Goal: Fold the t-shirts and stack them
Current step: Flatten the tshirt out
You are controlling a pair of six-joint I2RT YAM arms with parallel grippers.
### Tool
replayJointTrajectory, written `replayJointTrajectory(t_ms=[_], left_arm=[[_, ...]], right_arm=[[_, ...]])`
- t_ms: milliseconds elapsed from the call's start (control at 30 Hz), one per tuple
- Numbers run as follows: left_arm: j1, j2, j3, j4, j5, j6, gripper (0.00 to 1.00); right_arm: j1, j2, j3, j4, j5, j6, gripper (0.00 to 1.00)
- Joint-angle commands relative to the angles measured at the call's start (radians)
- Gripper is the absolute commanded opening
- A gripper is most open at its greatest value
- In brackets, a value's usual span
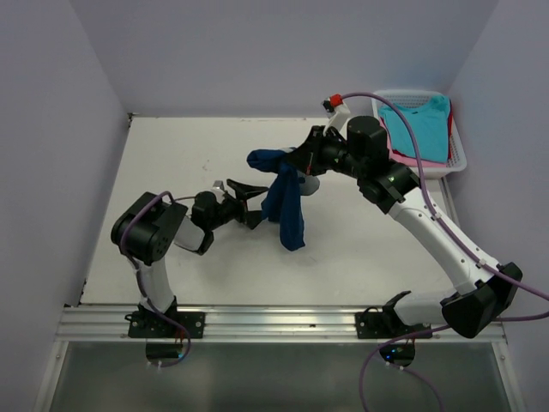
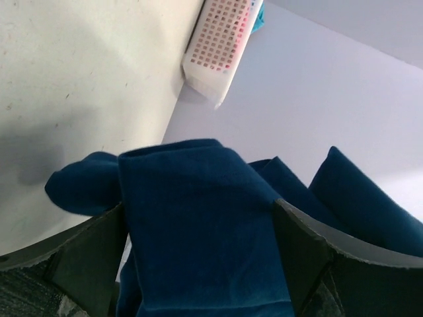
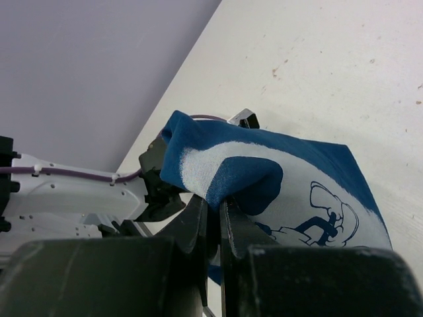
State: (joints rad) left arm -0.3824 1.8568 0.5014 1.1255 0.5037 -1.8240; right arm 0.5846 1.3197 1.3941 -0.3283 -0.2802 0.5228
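Observation:
The navy blue t-shirt (image 1: 286,204) hangs bunched above the middle of the table. My right gripper (image 1: 298,161) is shut on a fold near its top. In the right wrist view the closed fingertips (image 3: 218,200) pinch the navy cloth (image 3: 198,148) beside the pale Mickey print (image 3: 310,208). My left gripper (image 1: 250,204) is open just left of the hanging shirt. In the left wrist view the navy cloth (image 2: 198,224) fills the gap between the spread fingers (image 2: 324,257), and the jaws stand wide apart. A light turquoise t-shirt (image 1: 418,129) lies on top in the basket, with pink (image 1: 396,155) and red (image 1: 449,120) edges showing under it.
The white lattice basket (image 1: 461,156) stands at the back right corner, and it also shows in the left wrist view (image 2: 218,46). Lilac walls enclose the white table (image 1: 171,172) on three sides. The left arm (image 3: 79,191) shows behind the shirt in the right wrist view.

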Motion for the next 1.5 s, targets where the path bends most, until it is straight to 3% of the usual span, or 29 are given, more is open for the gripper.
replayJointTrajectory(t_ms=[0,200,233,300,333,433,467,733,833,933,967,1000,1033,1100,1133,1233,1467], left_arm=[[-0.006,0.056,0.003,0.190,-0.051,-0.083,0.89],[-0.006,0.091,0.002,0.261,-0.065,-0.103,0.76],[-0.006,0.102,0.002,0.273,-0.067,-0.107,0.63],[-0.006,0.111,0.000,0.319,-0.068,-0.121,0.47],[-0.006,0.122,-0.001,0.333,-0.067,-0.130,0.31],[-0.006,0.122,-0.004,0.355,-0.065,-0.135,0.04],[-0.006,0.120,-0.004,0.355,-0.060,-0.135,0.00],[-0.006,0.075,-0.011,0.352,-0.045,-0.104,0.00],[0.004,-0.008,0.018,0.234,-0.008,-0.008,0.00],[0.025,-0.143,0.077,-0.022,0.021,0.159,0.00],[0.031,-0.180,0.094,-0.155,0.021,0.204,0.00],[0.045,-0.250,0.139,-0.226,0.021,0.294,0.00],[0.054,-0.283,0.167,-0.298,0.021,0.340,0.00],[0.075,-0.370,0.259,-0.511,0.018,0.469,0.00],[0.083,-0.396,0.290,-0.574,0.015,0.507,0.00],[0.111,-0.470,0.428,-0.859,0.015,0.644,0.00],[0.134,-0.507,0.810,-1.286,0.045,0.890,0.00]], right_arm=[[0.004,-0.019,0.037,0.080,-0.030,0.017,0.00],[0.004,-0.022,0.026,0.087,-0.036,0.026,0.00],[0.004,-0.023,0.025,0.086,-0.039,0.026,0.00],[0.003,-0.025,0.017,0.089,-0.040,0.028,0.00],[0.004,-0.027,0.014,0.092,-0.040,0.028,0.00],[0.004,-0.030,0.003,0.097,-0.039,0.031,0.00],[0.004,-0.030,-0.003,0.097,-0.040,0.029,0.00],[0.003,-0.040,-0.015,0.094,-0.036,0.025,0.00],[0.004,-0.046,-0.024,0.077,-0.010,0.013,0.00],[0.004,-0.060,-0.038,0.048,0.047,-0.007,0.00],[0.004,-0.063,-0.040,0.037,0.068,-0.009,0.03],[0.004,-0.068,-0.044,0.013,0.084,-0.015,0.16],[0.003,-0.068,-0.043,-0.004,0.143,-0.029,0.57],[0.004,-0.057,-0.034,-0.081,0.176,-0.046,0.89],[0.004,-0.056,-0.032,-0.104,0.199,-0.056,0.99],[0.004,-0.069,-0.058,-0.167,0.329,-0.058,0.99],[0.004,-0.051,-0.113,-0.303,0.719,-0.009,0.99]])
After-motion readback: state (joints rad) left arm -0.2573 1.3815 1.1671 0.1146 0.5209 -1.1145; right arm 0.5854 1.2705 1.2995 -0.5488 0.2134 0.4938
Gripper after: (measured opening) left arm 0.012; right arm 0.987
